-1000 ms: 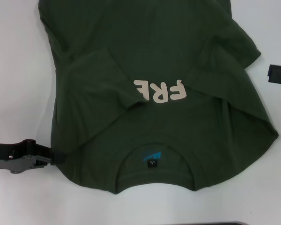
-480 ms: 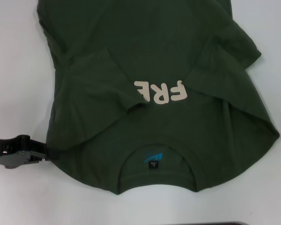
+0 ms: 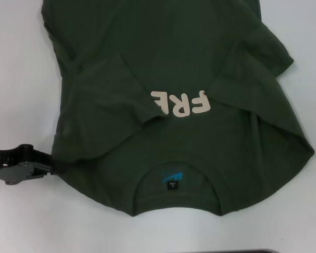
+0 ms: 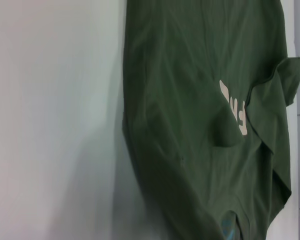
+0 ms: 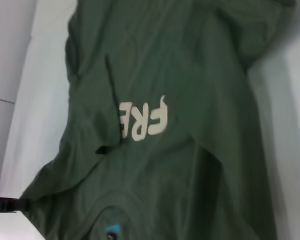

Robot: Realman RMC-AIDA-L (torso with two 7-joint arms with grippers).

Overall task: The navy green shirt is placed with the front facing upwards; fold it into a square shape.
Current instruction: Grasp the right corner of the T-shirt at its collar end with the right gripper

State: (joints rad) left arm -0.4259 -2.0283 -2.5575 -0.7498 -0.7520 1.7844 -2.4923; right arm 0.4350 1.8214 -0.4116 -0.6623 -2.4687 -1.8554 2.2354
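Head view: navy green shirt [image 3: 174, 105] sprawls across the table [image 3: 21, 63], both sleeves folded in. My left gripper [image 3: 51, 168] pinches its shoulder edge; fingers closed. Soft, limp cotton, so I'd pinch hems.

shirt [image 3: 200, 63] | dark green, pale letters "FRE", black neck label with blue mark | lying flat, front up | both sleeves folded inward | collar facing the robot

White table [image 3: 21, 63] under spread, partly folded navy green shirt [image 3: 174, 58].
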